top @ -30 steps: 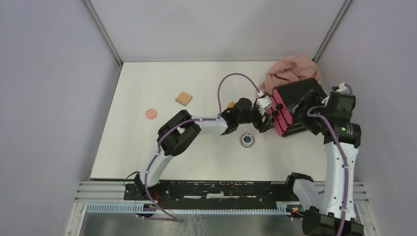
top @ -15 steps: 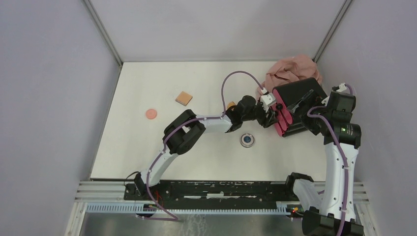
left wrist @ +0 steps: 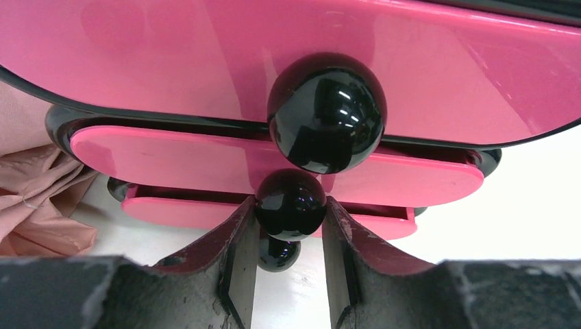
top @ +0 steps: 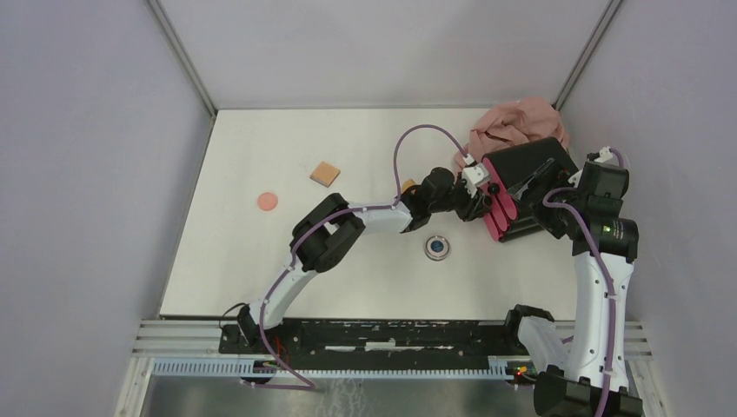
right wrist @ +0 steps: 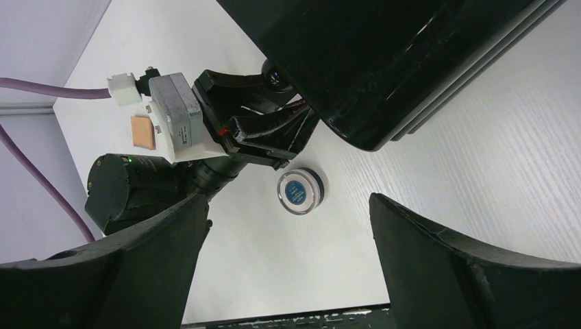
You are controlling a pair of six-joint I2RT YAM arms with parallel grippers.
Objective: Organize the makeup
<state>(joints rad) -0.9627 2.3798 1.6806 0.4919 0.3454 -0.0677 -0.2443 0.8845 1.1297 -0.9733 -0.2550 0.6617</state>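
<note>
Makeup lies loose on the desk point(top: 261, 278), and no piece is seen in the box point(top: 532, 169). The compact point(top: 438, 248) sits just near-side of the left wrist. The square pad point(top: 325, 174) and puff point(top: 267, 201) are well apart from it, over on the left. A sponge point(top: 408, 184) peeks out just beside the left forearm. Vial & 2nd sponge not in view. The box stands at the right w/ its pink drawers point(top: 495, 208) facing left, and the cloth point(top: 517, 122) is bunched behind it.

Left fingers point(left wrist: 233, 257) are closed on the middle knob point(left wrist: 290, 204), one each side and apparently touching it; the knobs above & below are free. Right fingers point(right wrist: 466, 274) are spread wide w/ nothing btwn them, held at the box's right side. Whether they touch it can't be told.

Step in hand is prob. opening the middle drawer. The pull turns on the drawer's slide axis, which runs approx. left-right in the top view, roughly in line w/ the left forearm. So the knob needs drawing straight back along that line toward the left arm. An off-axis tug would likely skew the drawer or drag the whole box, esp. if the right arm isn't bracing it. With the drawer open, the compact would be the nearest piece, closer to the left fingers than the right.
</note>
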